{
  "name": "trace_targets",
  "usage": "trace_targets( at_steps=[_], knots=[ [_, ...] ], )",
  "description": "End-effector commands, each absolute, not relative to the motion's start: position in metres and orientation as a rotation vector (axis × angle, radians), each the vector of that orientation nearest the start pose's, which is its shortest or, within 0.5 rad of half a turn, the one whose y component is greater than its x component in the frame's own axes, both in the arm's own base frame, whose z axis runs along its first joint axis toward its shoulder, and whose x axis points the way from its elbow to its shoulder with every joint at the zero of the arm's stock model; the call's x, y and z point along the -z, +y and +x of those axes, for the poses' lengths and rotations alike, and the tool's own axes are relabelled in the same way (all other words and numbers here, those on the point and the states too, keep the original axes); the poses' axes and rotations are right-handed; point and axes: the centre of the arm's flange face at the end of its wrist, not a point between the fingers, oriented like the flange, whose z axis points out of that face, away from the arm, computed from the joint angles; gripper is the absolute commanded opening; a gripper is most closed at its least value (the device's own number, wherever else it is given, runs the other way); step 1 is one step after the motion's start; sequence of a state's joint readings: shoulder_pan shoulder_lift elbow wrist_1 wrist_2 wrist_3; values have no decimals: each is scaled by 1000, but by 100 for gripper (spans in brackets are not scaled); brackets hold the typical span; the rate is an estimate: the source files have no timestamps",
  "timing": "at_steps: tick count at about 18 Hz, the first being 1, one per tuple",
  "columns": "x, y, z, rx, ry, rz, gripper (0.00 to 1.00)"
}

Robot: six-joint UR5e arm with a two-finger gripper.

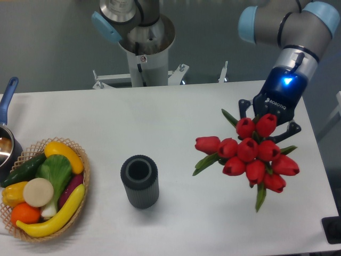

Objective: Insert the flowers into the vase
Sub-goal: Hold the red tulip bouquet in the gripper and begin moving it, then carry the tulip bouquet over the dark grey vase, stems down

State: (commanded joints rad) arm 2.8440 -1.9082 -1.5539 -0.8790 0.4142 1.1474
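The hand (265, 120) looks like black matt plastic. Just below it, the tulip flowers (250, 154) have smooth, slightly glossy red buds. Far to its left, the vase (139, 181) is matt dark grey with ribbed sides, on a smooth white tabletop (160, 117).
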Motion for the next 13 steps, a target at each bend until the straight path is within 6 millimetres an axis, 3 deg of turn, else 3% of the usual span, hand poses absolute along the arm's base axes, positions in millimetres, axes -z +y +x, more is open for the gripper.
trace_targets(
  at_steps=[4, 8, 13],
  knots=[
    [-428, 427, -512, 117, 184, -1942, 17],
    [-434, 455, -485, 182, 251, -1872, 17],
    [-438, 455, -472, 260, 270, -1736, 17]
  ],
)
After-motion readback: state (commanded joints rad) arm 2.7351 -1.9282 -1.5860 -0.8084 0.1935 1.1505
